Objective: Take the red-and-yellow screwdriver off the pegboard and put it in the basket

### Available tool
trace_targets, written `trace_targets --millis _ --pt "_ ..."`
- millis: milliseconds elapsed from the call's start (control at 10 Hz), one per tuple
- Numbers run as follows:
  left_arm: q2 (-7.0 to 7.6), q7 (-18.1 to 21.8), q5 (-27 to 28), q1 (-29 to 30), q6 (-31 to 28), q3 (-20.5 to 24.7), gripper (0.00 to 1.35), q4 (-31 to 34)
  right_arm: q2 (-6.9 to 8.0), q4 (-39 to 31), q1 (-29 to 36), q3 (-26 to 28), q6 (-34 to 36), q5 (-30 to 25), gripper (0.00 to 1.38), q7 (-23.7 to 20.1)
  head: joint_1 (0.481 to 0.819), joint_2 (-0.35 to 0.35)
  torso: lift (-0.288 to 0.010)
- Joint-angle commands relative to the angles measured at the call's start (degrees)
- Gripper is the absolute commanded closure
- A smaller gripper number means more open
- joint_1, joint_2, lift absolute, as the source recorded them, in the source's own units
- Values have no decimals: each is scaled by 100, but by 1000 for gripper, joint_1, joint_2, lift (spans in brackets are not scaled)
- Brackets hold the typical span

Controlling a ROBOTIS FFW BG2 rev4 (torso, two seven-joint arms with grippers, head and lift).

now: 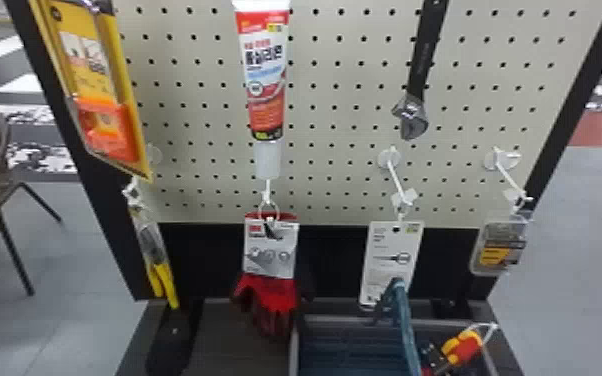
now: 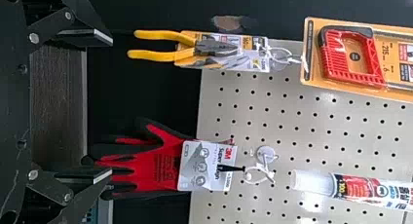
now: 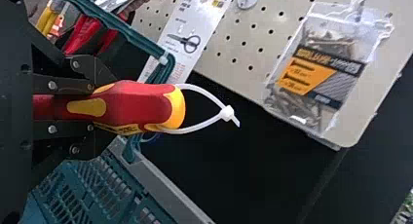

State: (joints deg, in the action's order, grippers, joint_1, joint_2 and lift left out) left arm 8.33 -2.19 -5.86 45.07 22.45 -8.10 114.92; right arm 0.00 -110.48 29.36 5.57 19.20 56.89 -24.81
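The screwdriver with a rounded red-and-yellow handle (image 3: 141, 100) is off the pale perforated pegboard (image 1: 335, 110), at the near right beside the teal handle (image 1: 405, 320) of the grey-rimmed teal plastic basket (image 3: 163, 180). It is clasped by the black right gripper (image 3: 104, 107), whose jaws are closed on the sides of the handle, while the jaws of the black left gripper (image 2: 112, 107) stand wide apart with nothing held, over on the left near the red-and-black gloves (image 2: 146, 165). The screwdriver should handle as a light, stiff thing, hard to damage; its smooth-looking curved sides may let it twist a little if pinched loosely. The thick middle of the handle is the place to hold it, and the present grip looks sensible, with the yellow-tipped end left free. The thin white plastic tie (image 3: 226, 113) looped at that end is likely to bend easily, so it makes a poor hold and could snag on the basket's handle. The shaft is hard to make out among the dark gripper parts, so its length and exact direction remain uncertain. The basket's near part is cut off in the head view, and I cannot tell whether the screwdriver is over its opening or just beyond its right rim
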Motion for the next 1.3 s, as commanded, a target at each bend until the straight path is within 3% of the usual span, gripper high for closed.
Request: trace_targets --millis 0,200,400,500,700,1200 --pt "-16 0 -3 0 5 -8 341 -24 5 100 -54 -109 31 33 1173 -6 549 0 -100" --pt "-16 0 -3 0 14 -8 341 -52 5 114 -91 -136 128 33 1157 -33 549 0 -100" --pt "-25 0 -3 12 5 -8 340 -52 5 72 -201 -136 128 -20 664 -112 549 0 -100" --pt "-25 0 6 0 5 -8 334 -52 -26 30 -251 -136 119 -37 564 -138 549 0 -100" --pt "-25 0 6 0 -3 -16 311 -52 -35 2 -251 -136 101 -46 496 -138 549 0 -100" --pt "-25 0 6 0 -3 -16 309 -52 -35 -41 -226 -127 66 -46 496 -138 549 0 -100"
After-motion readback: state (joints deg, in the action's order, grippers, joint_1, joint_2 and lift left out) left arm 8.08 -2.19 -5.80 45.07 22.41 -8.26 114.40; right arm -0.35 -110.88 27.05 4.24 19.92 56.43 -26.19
